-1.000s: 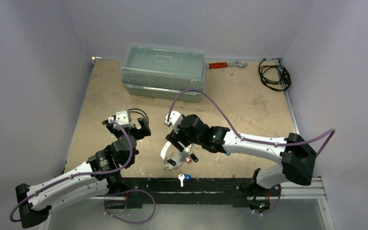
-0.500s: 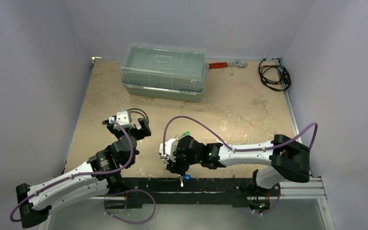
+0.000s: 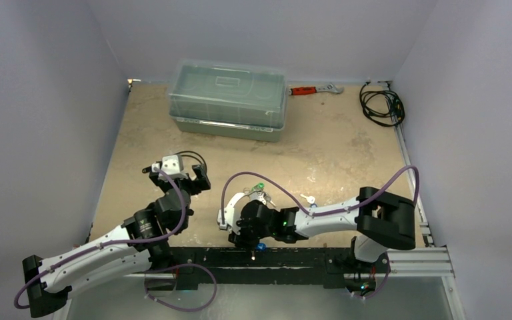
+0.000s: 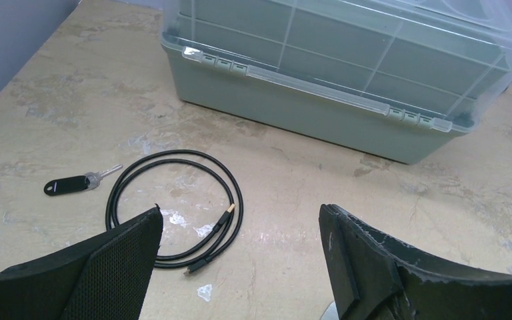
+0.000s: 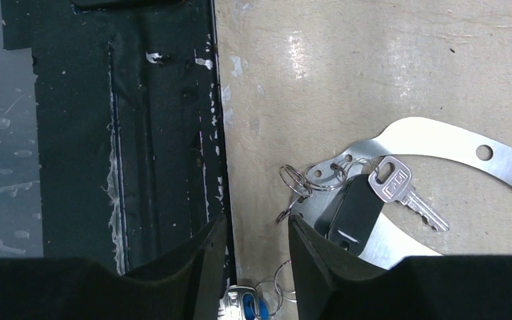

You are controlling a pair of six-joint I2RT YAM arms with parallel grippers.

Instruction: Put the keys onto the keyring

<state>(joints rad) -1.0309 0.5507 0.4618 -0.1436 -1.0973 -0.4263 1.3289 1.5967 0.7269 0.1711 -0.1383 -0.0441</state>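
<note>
Key [image 5: 243,308] beneath narrowly parted right fingers [image 5: 193,280]

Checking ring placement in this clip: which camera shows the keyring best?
Right wrist: the keyring lies close up with its holed rim sharp, though partly cut off by the frame. Top external shows at most a sliver beside the right arm. Left wrist shows no clear part of it.

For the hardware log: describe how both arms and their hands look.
The left arm and right arm have white links, black joints and a purple cable looping alongside. The left hand and right hand each have two black, wedge-shaped fingers.
</note>
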